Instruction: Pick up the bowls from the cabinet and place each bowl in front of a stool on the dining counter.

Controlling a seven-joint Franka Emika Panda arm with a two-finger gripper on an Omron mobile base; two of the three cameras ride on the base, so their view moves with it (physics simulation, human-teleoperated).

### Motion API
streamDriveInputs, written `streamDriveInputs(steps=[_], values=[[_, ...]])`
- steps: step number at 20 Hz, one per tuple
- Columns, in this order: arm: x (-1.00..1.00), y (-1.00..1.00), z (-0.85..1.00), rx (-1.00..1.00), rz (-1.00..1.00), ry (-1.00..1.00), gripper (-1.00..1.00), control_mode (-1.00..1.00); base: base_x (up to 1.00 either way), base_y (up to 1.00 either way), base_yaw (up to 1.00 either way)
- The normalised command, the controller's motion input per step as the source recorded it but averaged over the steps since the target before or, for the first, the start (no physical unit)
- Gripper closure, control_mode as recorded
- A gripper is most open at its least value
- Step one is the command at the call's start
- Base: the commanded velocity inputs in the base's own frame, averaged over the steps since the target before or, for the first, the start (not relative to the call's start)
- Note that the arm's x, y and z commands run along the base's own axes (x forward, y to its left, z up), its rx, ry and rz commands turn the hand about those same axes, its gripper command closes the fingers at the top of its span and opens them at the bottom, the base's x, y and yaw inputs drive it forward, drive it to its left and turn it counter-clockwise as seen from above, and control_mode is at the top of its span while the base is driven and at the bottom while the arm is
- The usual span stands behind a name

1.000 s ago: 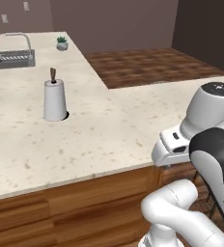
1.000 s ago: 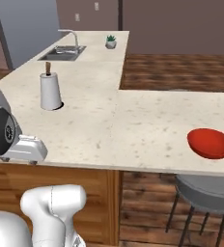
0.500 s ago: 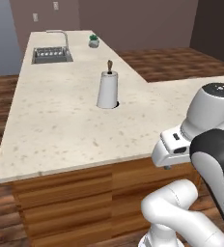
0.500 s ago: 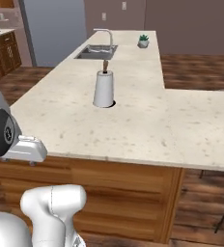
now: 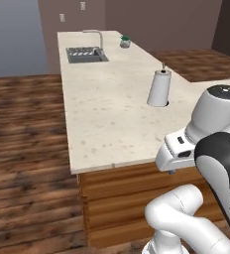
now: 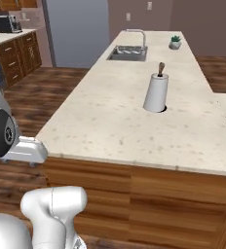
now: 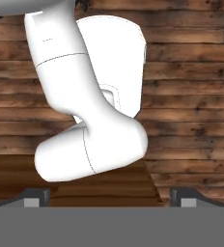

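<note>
The tool (image 7: 109, 198) points down at the brown plank floor (image 7: 191, 96), its two dark fingertips (image 7: 36, 197) spread wide with nothing between them. The long beige speckled stone tabletop (image 6: 110, 121) carries a white paper-towel roll on a brown-topped holder (image 6: 156, 93), a steel sink with a curved tap (image 6: 128, 51) and a small green potted plant (image 6: 175, 42) at its far end.

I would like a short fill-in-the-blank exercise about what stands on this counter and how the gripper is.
1. The white paper towel roll stands ____ on the counter.
2. The sink has a ____ faucet behind it.
3. The small potted plant sits at the ____ end of the counter.
4. In the hand view, the gripper is ____ and holds nothing.

Missing words: upright; silver; far; open
</note>
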Motion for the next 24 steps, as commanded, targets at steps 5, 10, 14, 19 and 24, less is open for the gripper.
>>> streamDriveInputs(steps=[5,10,14,19,24], values=[[0.0,0.0,0.0,0.0,0.0,0.0,-1.0,1.0,0.0,1.0,0.08],[0.0,0.0,0.0,0.0,0.0,0.0,-1.0,1.0,0.0,1.0,0.01],[0.0,0.0,0.0,0.0,0.0,0.0,-1.0,1.0,0.0,1.0,0.0],[0.0,0.0,0.0,0.0,0.0,0.0,-1.0,1.0,0.06,1.0,-0.05],[0.0,0.0,0.0,0.0,0.0,0.0,-1.0,1.0,0.1,1.0,-0.07]])
